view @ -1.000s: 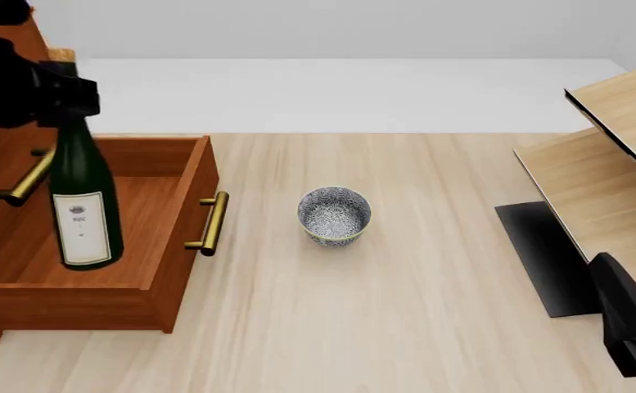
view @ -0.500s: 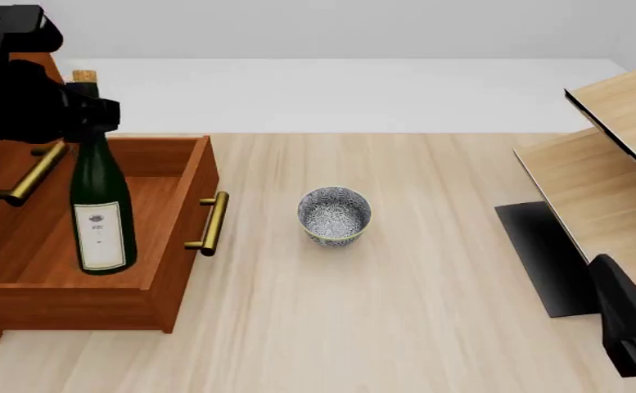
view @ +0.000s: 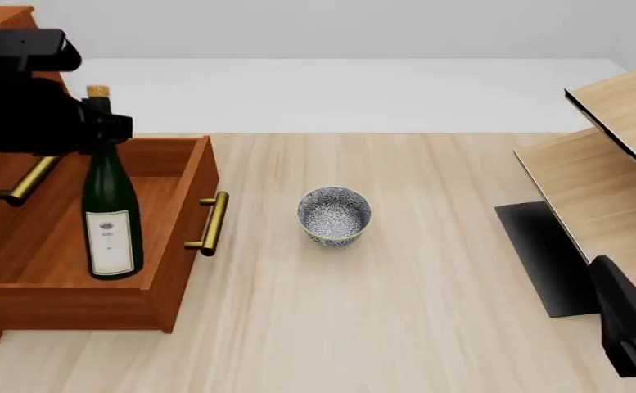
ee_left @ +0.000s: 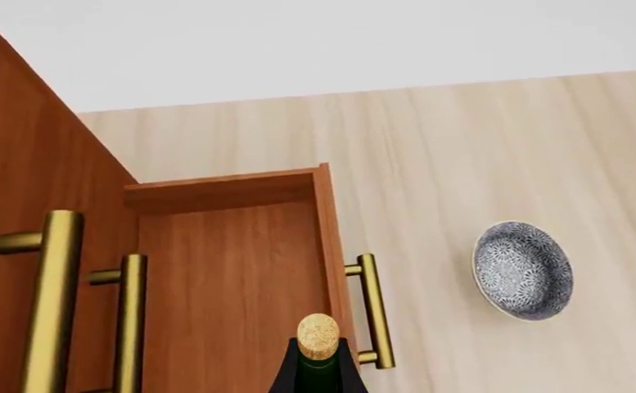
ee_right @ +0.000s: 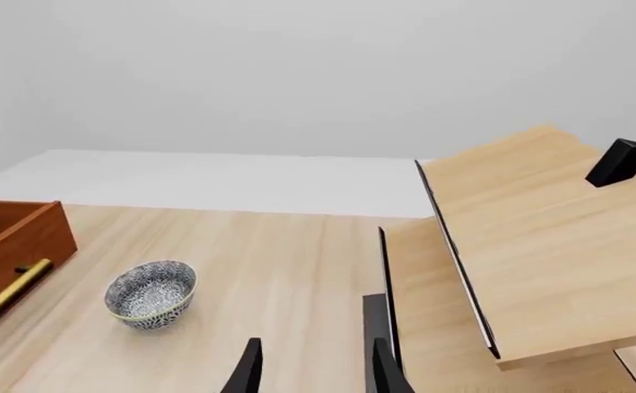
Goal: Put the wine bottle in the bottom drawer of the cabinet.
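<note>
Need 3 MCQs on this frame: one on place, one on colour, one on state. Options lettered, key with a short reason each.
1. Where is the wine bottle?
A. on the table by the bowl
B. inside the open bottom drawer
C. on the pale shelf unit

2. What colour is the bowl?
A. plain red
B. solid black
C. speckled grey-blue

3. What is the right gripper doing?
A. open, holding nothing
B. gripping the bowl
C. pulling a drawer handle

Key: B, the bottle stands upright within the drawer walls; C, front view shows the speckled pattern; A, the right wrist view shows its fingers apart with nothing between.
</note>
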